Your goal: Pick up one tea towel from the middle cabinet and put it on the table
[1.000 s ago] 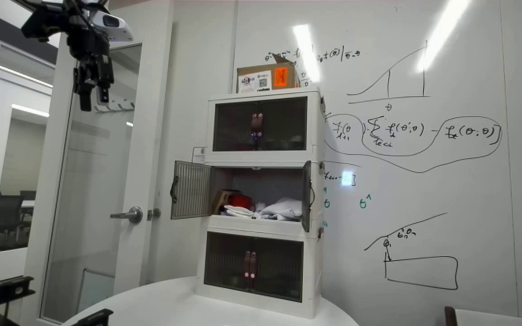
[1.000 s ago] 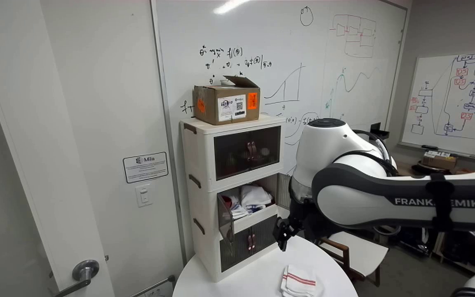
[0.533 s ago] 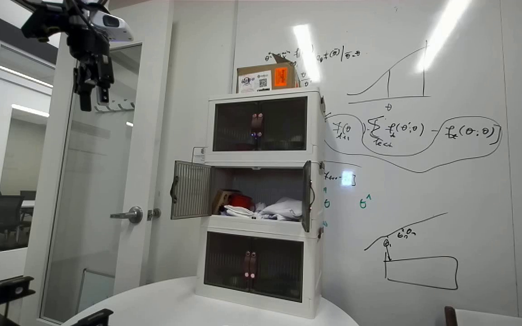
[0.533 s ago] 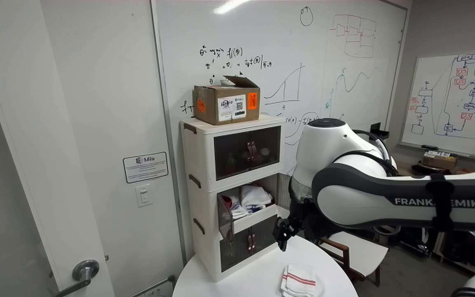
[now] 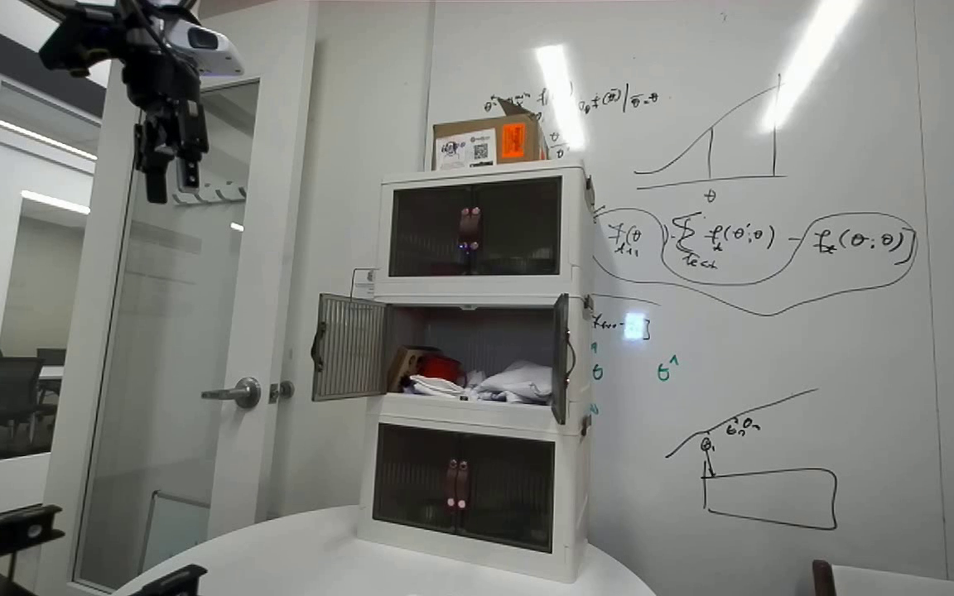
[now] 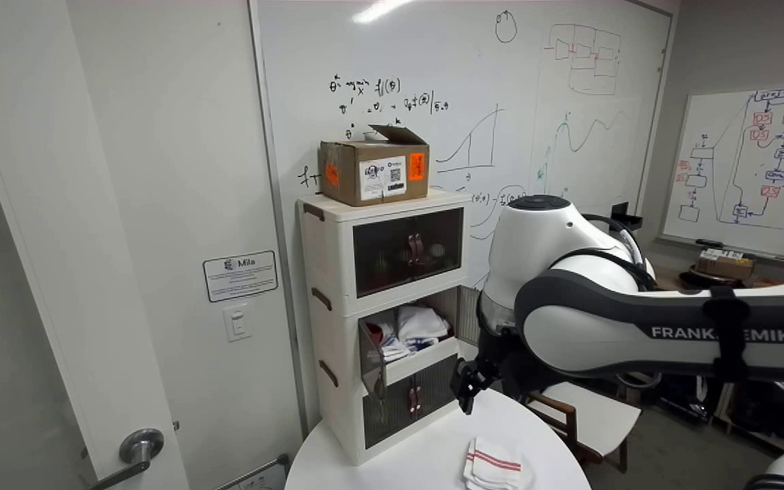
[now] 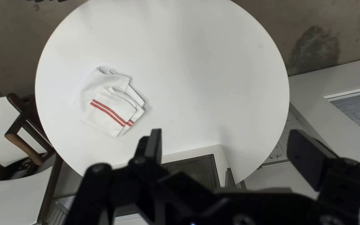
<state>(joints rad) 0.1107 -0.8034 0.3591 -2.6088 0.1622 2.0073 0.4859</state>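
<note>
White tea towels [image 5: 522,381] lie in a loose heap inside the middle cabinet [image 5: 469,411]; both also show in an exterior view [image 6: 421,320]. The middle cabinet's two doors stand open. Folded white towels with red stripes [image 6: 494,466] lie on the round white table [image 6: 426,469]. In the wrist view these folded towels [image 7: 111,109] lie left of the fingers on the table [image 7: 198,62], overlapping a plain white fold. My gripper [image 7: 225,140] is open and empty, its fingers wide apart. It hangs in front of the cabinet stack and apart from it, also seen in both exterior views [image 5: 172,186] [image 6: 463,395].
A red item [image 5: 440,368] and a brown item [image 5: 405,366] sit in the middle cabinet beside the towels. The open left door [image 5: 350,348] and right door [image 5: 561,360] stick out. A cardboard box [image 6: 375,170] stands on the stack. A chair [image 6: 593,415] is beside the table.
</note>
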